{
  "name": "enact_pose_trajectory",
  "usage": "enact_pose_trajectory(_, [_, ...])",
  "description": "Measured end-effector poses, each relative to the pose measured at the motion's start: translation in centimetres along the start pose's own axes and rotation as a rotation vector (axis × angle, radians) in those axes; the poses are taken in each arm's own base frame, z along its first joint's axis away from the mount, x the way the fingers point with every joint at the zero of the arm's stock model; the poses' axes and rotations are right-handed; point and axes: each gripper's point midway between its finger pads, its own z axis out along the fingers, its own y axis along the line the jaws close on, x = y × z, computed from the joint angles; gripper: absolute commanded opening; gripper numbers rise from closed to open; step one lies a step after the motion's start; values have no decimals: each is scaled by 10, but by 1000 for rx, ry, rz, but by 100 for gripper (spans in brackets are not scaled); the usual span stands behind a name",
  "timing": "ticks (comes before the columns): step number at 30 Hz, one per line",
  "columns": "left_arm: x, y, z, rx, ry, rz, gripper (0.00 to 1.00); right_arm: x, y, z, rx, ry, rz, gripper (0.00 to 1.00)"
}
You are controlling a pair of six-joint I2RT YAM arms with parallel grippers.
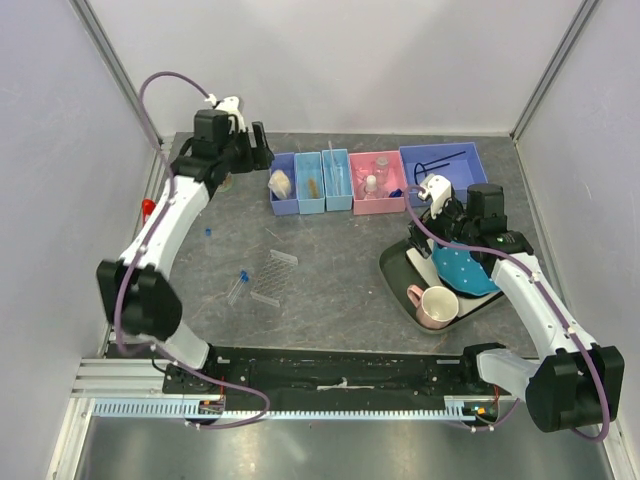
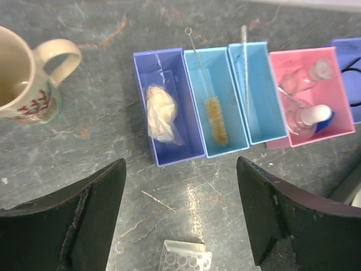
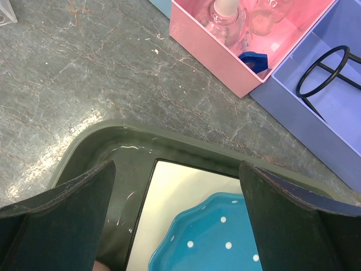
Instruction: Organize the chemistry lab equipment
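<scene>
- At the rear of the table [image 1: 340, 250]: left gripper [image 2: 180, 169], fingers spread, empty; whitish bag [image 2: 161, 113] lies in the purple bin [image 2: 148, 62].
- Right gripper [image 3: 176, 169], fingers spread, hangs over the tray [image 3: 96, 147]; clear rack [image 1: 270, 275] lies mid-table.

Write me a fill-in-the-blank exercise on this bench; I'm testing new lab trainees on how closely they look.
1. The white-capped clear bottles sit in the ____ bin.
2. The clear rack lies on the bare ____, outside every bin.
3. The pink mug shares the dark tray with the blue dotted ____.
4. The left gripper and right gripper both have their jaws ____.
Missing words: pink; table; plate; open.
</scene>
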Motion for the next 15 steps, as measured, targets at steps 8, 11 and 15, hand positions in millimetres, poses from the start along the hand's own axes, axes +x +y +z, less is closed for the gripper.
enact_pose_trajectory(8, [4, 14, -101, 2, -208, -12, 94, -1, 1, 0, -5, -5, 3, 98])
enact_pose_trajectory(11, [25, 36, -114, -37, -207, -47, 95, -1, 2, 0, -8, -6, 6, 98])
enact_pose_trajectory(15, [56, 63, -116, -98, -167, -105, 95, -1, 2, 0, -10, -7, 6, 98])
